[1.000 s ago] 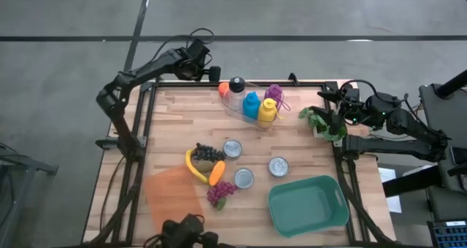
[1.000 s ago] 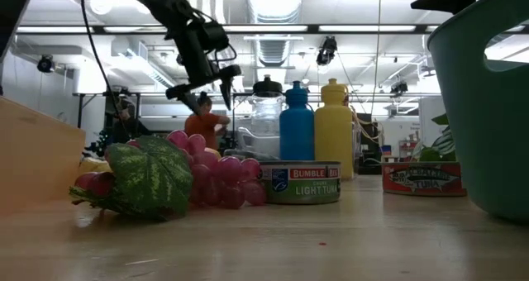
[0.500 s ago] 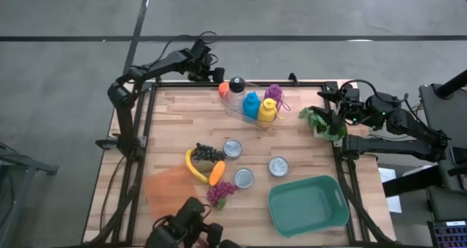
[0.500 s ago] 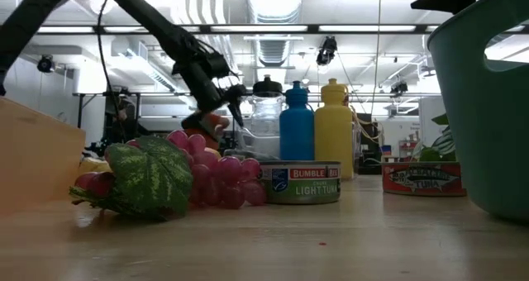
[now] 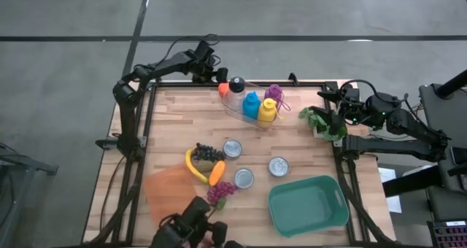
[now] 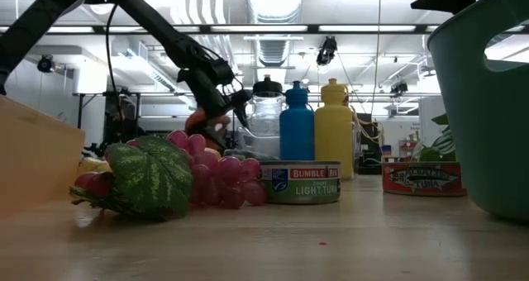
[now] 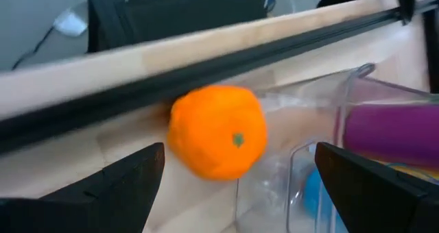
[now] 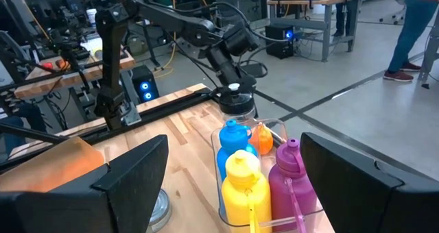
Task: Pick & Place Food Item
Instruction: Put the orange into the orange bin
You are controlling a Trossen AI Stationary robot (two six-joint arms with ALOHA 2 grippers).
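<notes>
In the high view the left arm reaches from its base at the table's (image 5: pixel 175 124) left edge up and across toward the upper middle of the frame, its elbow bent at the far-left corner of the table and its forearm stretched rightward along the back edge. The left gripper (image 5: pixel 213 73) sits at the end of that reach, just beside the orange (image 5: pixel 223 89) — the fingers stand released and wide, with nothing between them. The left wrist view shows this plainly: the two dark fingers (image 7: pixel 123 185) spread at the lower corners of the frame, and the orange (image 7: pixel 218 131) lies ahead of them in the centre, on the wood against the clear tray (image 7: pixel 322 151).

The orange rests at the left end of the clear tray (image 5: pixel 244 111), in the upper middle of the high view, next to the black-capped clear bottle (image 5: pixel 236 87); the blue bottle (image 5: pixel 251 103), the yellow bottle (image 5: pixel 267 111) and the purple bottle (image 5: pixel 273 94) stand in the tray.

In the low view the left arm comes down from the upper left, its gripper (image 6: pixel 219 95) tilted toward the orange (image 6: pixel 202 120) behind the grapes (image 6: pixel 211 173).

The right arm waits at the right edge of the high view — its gripper (image 5: pixel 337 111) over the leafy greens (image 5: pixel 325 124), fingers parted and not closed on them.
</notes>
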